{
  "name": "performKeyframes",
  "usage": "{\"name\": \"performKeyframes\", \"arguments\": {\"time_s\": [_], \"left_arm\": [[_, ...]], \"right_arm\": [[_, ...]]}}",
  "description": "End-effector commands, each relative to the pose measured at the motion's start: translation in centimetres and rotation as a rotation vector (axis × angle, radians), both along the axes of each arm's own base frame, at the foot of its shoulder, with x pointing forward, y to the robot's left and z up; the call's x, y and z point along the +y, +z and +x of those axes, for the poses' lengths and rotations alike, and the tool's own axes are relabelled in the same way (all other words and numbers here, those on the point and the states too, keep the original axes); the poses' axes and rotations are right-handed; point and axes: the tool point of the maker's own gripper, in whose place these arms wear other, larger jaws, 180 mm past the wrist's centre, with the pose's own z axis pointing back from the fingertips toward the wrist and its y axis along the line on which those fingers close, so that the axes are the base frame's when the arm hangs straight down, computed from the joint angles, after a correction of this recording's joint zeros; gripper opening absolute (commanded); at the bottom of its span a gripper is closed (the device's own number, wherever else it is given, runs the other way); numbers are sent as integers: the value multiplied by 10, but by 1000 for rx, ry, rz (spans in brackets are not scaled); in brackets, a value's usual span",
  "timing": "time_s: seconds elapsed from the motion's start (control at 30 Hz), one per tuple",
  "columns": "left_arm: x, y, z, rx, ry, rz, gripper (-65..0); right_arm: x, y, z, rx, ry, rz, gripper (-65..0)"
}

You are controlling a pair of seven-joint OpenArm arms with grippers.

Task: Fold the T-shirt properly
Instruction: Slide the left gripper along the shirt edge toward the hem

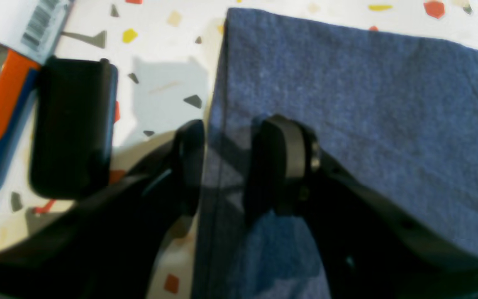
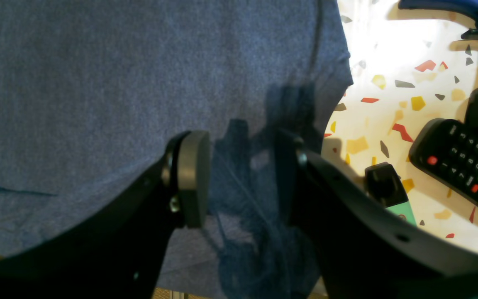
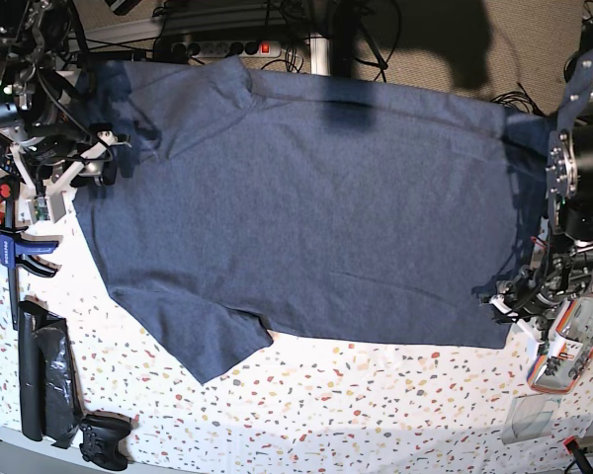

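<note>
place: robotics lab or workshop bench, not a home
surface: terrazzo-print tabletop with coloured flecks
cabling: power strip with red switch and loose cables along the far edge
clamps: bar clamps with red and blue handles fixed to the table edge
clutter: TV remote, game controller, black rolled bundle at the near corner
rig: two robot arms mounted at opposite table ends
floor: beige carpet behind the table

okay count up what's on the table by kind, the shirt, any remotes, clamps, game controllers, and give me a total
T-shirt: 1
Remote control: 1
Clamp: 1
Game controller: 1
Total: 4
</note>
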Motion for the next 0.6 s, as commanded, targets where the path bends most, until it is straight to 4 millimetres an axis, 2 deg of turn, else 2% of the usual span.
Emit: {"name": "performKeyframes", "arguments": {"time_s": [0.0,0.17,0.33,0.47,0.57], "left_arm": [[13,19,13,-51,17,42,-401],[12,7,3,-31,-7,64,-401],[-12,-1,-4,1,-87,-50,-402],[-27,-3,-10,32,-152,-105,-542],[-28,-5,-12,48,-158,-108,-596]], "right_arm": [[0,11,5,-37,21,-14,-392],[0,11,6,-39,24,-15,-392],[0,11,6,-41,24,-15,-392],[0,11,6,-41,24,-15,-392],[0,11,6,-42,24,-14,-392]]}}
